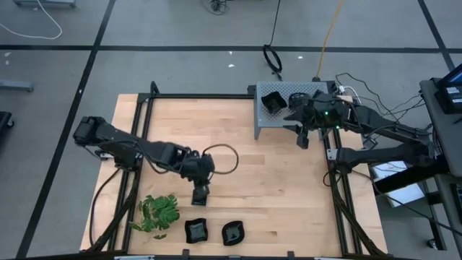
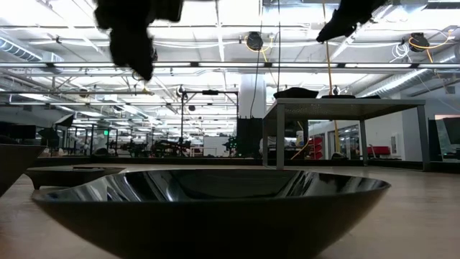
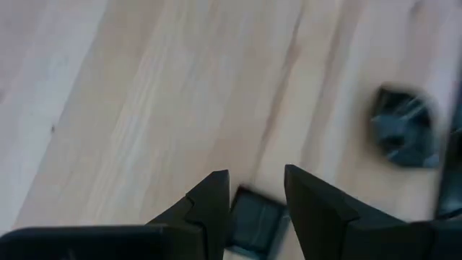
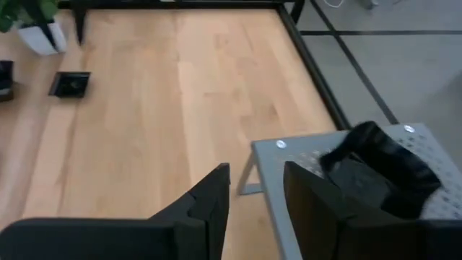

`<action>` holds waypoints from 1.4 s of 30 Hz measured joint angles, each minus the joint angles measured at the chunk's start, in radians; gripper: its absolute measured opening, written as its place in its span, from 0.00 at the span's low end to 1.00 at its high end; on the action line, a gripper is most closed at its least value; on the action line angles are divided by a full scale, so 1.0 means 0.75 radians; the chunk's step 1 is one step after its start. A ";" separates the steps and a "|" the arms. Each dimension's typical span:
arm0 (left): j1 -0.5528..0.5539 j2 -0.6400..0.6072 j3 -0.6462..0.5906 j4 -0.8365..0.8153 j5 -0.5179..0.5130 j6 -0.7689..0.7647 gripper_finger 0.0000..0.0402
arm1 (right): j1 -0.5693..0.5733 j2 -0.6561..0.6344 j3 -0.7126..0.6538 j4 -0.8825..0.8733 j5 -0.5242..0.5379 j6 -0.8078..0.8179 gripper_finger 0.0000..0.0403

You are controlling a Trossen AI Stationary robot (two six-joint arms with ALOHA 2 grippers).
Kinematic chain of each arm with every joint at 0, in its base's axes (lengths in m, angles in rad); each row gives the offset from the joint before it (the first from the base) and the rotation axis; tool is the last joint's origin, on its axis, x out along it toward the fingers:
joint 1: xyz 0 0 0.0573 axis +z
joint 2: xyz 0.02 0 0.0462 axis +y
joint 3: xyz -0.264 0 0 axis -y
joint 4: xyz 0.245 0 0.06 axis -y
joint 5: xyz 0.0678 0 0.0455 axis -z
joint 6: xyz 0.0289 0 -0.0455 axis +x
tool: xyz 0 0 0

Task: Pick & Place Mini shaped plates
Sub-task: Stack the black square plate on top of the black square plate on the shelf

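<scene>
Two black mini plates (image 1: pixel 195 230) (image 1: pixel 232 232) lie flat on the wooden table near its front edge. My left gripper (image 1: pixel 200 196) hangs open above the table just behind them, slanting down. In the left wrist view its fingers (image 3: pixel 256 184) frame a square plate (image 3: pixel 253 224) without touching it, and a second plate (image 3: pixel 404 126) lies off to one side. My right gripper (image 1: pixel 302 139) is open at the near edge of the grey perforated box (image 1: pixel 292 115). More black plates (image 4: pixel 382 173) rest on the box top (image 1: pixel 273 102).
A green leafy sprig (image 1: pixel 159 211) lies at the front left, next to the plates. The grey box stands on legs at the table's far right corner. A black frame (image 1: pixel 216 97) borders the table. Bare wood (image 1: pixel 260 173) lies between the two grippers.
</scene>
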 joint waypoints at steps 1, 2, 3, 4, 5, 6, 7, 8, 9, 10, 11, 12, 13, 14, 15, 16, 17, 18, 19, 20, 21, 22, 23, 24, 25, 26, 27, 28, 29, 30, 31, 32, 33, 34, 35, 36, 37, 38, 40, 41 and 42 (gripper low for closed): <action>-0.010 0.000 -0.040 0.018 -0.006 0.010 0.34 | 0.014 0.007 0.000 0.009 0.000 0.013 0.29; -0.021 0.000 -0.078 0.038 -0.009 0.027 0.34 | 0.027 0.014 0.000 0.015 0.000 0.025 0.29; -0.031 0.000 -0.116 0.057 -0.009 0.050 0.34 | 0.040 0.022 0.000 0.022 0.000 0.033 0.29; -0.039 0.000 -0.153 0.067 -0.010 0.075 0.34 | 0.055 0.029 0.000 0.036 0.000 0.038 0.29; -0.047 0.000 -0.193 0.082 -0.009 0.101 0.34 | 0.070 0.036 0.000 0.049 0.000 0.038 0.29; -0.055 0.000 -0.232 0.104 -0.008 0.126 0.34 | 0.086 0.042 0.000 0.057 0.001 0.038 0.29; -0.062 0.000 -0.270 0.133 -0.008 0.141 0.34 | 0.103 0.048 0.000 0.064 0.001 0.038 0.29; -0.069 0.000 -0.308 0.167 -0.007 0.152 0.34 | 0.119 0.055 0.000 0.071 0.001 0.037 0.29; -0.076 0.000 -0.342 0.199 -0.005 0.159 0.34 | 0.133 0.061 0.000 0.077 0.002 0.037 0.29; -0.084 0.000 -0.372 0.221 -0.005 0.169 0.34 | 0.147 0.068 0.000 0.079 0.010 0.037 0.29; -0.090 0.000 -0.400 0.247 -0.005 0.176 0.34 | 0.161 0.074 0.000 0.079 0.033 0.038 0.29; -0.094 0.000 -0.423 0.279 -0.005 0.177 0.34 | 0.174 0.080 0.000 0.080 0.058 0.038 0.29; -0.098 0.000 -0.443 0.308 -0.005 0.176 0.34 | 0.185 0.086 0.000 0.079 0.082 0.037 0.29; -0.101 0.000 -0.463 0.338 -0.005 0.176 0.34 | 0.195 0.091 -0.001 0.079 0.103 0.036 0.29; -0.105 0.000 -0.483 0.372 -0.005 0.177 0.34 | 0.204 0.096 -0.001 0.079 0.117 0.036 0.29; -0.107 -0.001 -0.500 0.402 -0.005 0.182 0.34 | 0.211 0.102 -0.001 0.080 0.133 0.036 0.29; -0.111 -0.001 -0.516 0.427 -0.009 0.188 0.34 | 0.217 0.106 -0.001 0.080 0.142 0.036 0.29; -0.114 -0.001 -0.530 0.449 -0.016 0.191 0.34 | 0.221 0.112 -0.001 0.079 0.142 0.036 0.29; -0.117 -0.001 -0.544 0.469 -0.029 0.191 0.34 | 0.223 0.117 -0.001 0.080 0.141 0.036 0.29; -0.121 -0.001 -0.558 0.490 -0.034 0.190 0.34 | 0.226 0.121 -0.001 0.080 0.141 0.036 0.29; -0.124 -0.001 -0.573 0.517 -0.034 0.185 0.34 | 0.227 0.126 -0.001 0.079 0.141 0.036 0.29; -0.125 -0.001 -0.588 0.541 -0.034 0.178 0.34 | 0.227 0.131 -0.001 0.080 0.141 0.035 0.29; -0.126 -0.001 -0.602 0.555 -0.034 0.177 0.34 | 0.227 0.134 -0.001 0.081 0.141 0.035 0.29; -0.128 -0.001 -0.613 0.559 -0.034 0.176 0.34 | 0.227 0.135 -0.001 0.079 0.141 0.034 0.29; -0.131 -0.001 -0.621 0.554 -0.037 0.176 0.34 | 0.227 0.136 -0.002 0.080 0.141 0.034 0.29; -0.132 -0.001 -0.629 0.556 -0.040 0.176 0.34 | 0.227 0.138 -0.002 0.083 0.141 0.033 0.29; -0.133 -0.001 -0.637 0.562 -0.043 0.176 0.34 | 0.227 0.138 -0.002 0.088 0.141 0.033 0.29; -0.132 -0.001 -0.644 0.573 -0.043 0.176 0.34 | 0.227 0.139 -0.002 0.090 0.141 0.033 0.29; -0.132 -0.001 -0.652 0.583 -0.041 0.176 0.34 | 0.226 0.139 -0.002 0.091 0.141 0.033 0.29; -0.132 -0.001 -0.658 0.587 -0.033 0.176 0.34 | 0.227 0.139 -0.002 0.092 0.141 0.033 0.29; -0.132 -0.001 -0.664 0.587 -0.028 0.175 0.34 | 0.226 0.139 -0.002 0.096 0.141 0.033 0.29; -0.133 -0.001 -0.670 0.587 -0.024 0.175 0.34 | 0.226 0.139 -0.002 0.100 0.141 0.032 0.29; -0.133 -0.001 -0.675 0.585 -0.023 0.174 0.34 | 0.226 0.139 -0.002 0.100 0.141 0.030 0.29; -0.133 -0.001 -0.681 0.586 -0.023 0.173 0.34 | 0.226 0.139 -0.002 0.100 0.141 0.028 0.29; -0.133 -0.001 -0.683 0.585 -0.022 0.175 0.34 | 0.226 0.139 -0.002 0.101 0.141 0.028 0.29; -0.133 -0.001 -0.684 0.585 -0.022 0.177 0.34 | 0.226 0.139 -0.002 0.101 0.141 0.028 0.29; -0.133 -0.001 -0.684 0.588 -0.022 0.176 0.34 | 0.226 0.139 -0.002 0.100 0.141 0.028 0.29; -0.132 -0.001 -0.684 0.599 -0.022 0.174 0.34 | 0.226 0.139 -0.002 0.100 0.141 0.028 0.29; -0.132 -0.001 -0.685 0.651 -0.021 0.172 0.34 | 0.226 0.139 -0.002 0.100 0.141 0.028 0.29; -0.132 -0.001 -0.685 0.686 -0.021 0.172 0.34 | 0.226 0.139 -0.002 0.100 0.141 0.028 0.29; -0.132 -0.001 -0.685 0.718 -0.021 0.172 0.34 | 0.226 0.139 -0.002 0.100 0.141 0.028 0.29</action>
